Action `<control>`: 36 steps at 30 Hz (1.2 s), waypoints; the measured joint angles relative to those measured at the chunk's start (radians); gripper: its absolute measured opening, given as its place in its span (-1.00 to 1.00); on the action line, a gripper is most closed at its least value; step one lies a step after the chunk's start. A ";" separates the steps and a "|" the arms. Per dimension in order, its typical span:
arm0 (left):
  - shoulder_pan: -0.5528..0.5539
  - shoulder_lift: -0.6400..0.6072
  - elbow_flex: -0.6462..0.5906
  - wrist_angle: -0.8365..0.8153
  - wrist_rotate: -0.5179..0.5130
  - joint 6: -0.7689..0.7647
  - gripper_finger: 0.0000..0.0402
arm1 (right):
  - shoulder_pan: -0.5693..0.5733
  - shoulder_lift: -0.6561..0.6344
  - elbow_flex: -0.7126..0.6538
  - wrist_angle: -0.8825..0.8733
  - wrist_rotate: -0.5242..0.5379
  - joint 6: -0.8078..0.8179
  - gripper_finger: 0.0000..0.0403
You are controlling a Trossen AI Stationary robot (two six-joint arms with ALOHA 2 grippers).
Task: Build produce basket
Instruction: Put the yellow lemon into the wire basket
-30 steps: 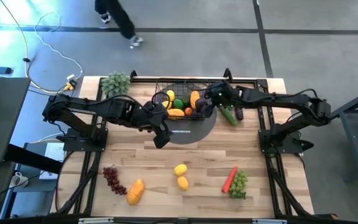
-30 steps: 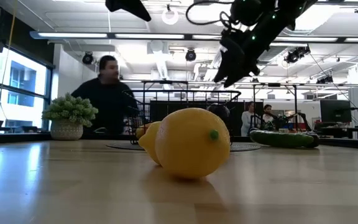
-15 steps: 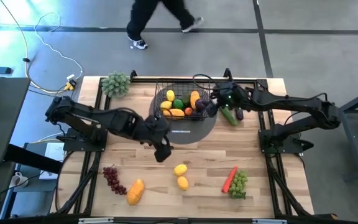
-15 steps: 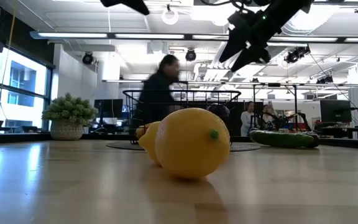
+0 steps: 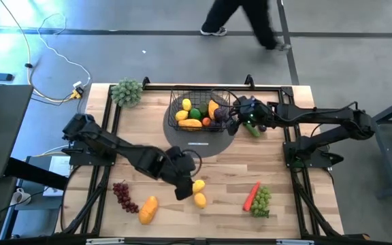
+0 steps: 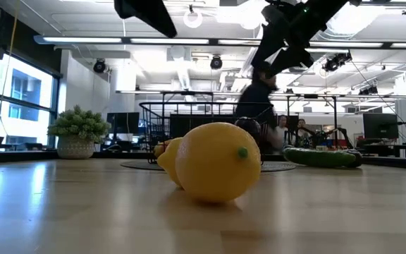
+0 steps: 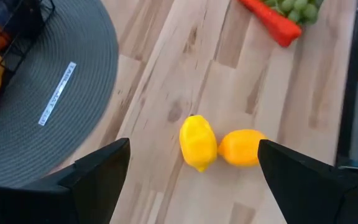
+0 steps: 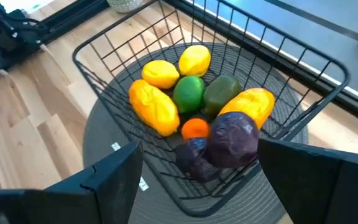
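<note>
Clearly the left pincer is the one at work: it hangs well above the front half of the desk, fingers spread wide and holding nothing, right beside the pair of lemons that lie touching each other on the bare wood. The right pincer hovers at the basket, its fingers also parted and empty — the wrist view looks straight down into the wire mesh, where yellow, green, orange and purple pieces already lie piled. Other produce waits on the desk: the purple grapes and the mango towards the front on the left arm's side, the carrot and green grapes together on the right arm's side, and a cucumber just outside the basket. The lemons look like light, hollow toy fruit with a smooth, hard skin — likely stiff enough to take a firm squeeze, but round and slick, so they could roll or squirt out of a careless grip. My judgement is to take the nearer lemon across its short middle, fingers either side of the belly and not on the pointed ends, and to come down clear of its neighbour so that one is not nudged away.
</note>
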 joint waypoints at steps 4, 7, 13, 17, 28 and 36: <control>-0.021 0.059 0.000 0.006 -0.036 0.000 0.72 | 0.024 0.000 0.000 -0.006 0.003 0.030 0.48; -0.029 0.094 0.000 0.012 -0.048 0.000 0.72 | 0.042 0.000 0.000 -0.009 0.013 0.036 0.48; -0.028 0.149 0.000 0.026 -0.022 -0.006 0.72 | 0.069 0.000 0.000 -0.033 0.028 0.061 0.48; -0.019 0.168 0.000 0.034 -0.016 -0.008 0.72 | 0.080 0.000 0.000 -0.056 0.030 0.066 0.48; 0.020 0.216 0.001 0.122 0.060 0.016 0.72 | 0.091 0.000 0.000 -0.064 0.030 0.067 0.48; 0.042 0.258 0.001 0.151 0.112 0.035 0.72 | 0.091 0.000 0.000 -0.072 0.030 0.067 0.48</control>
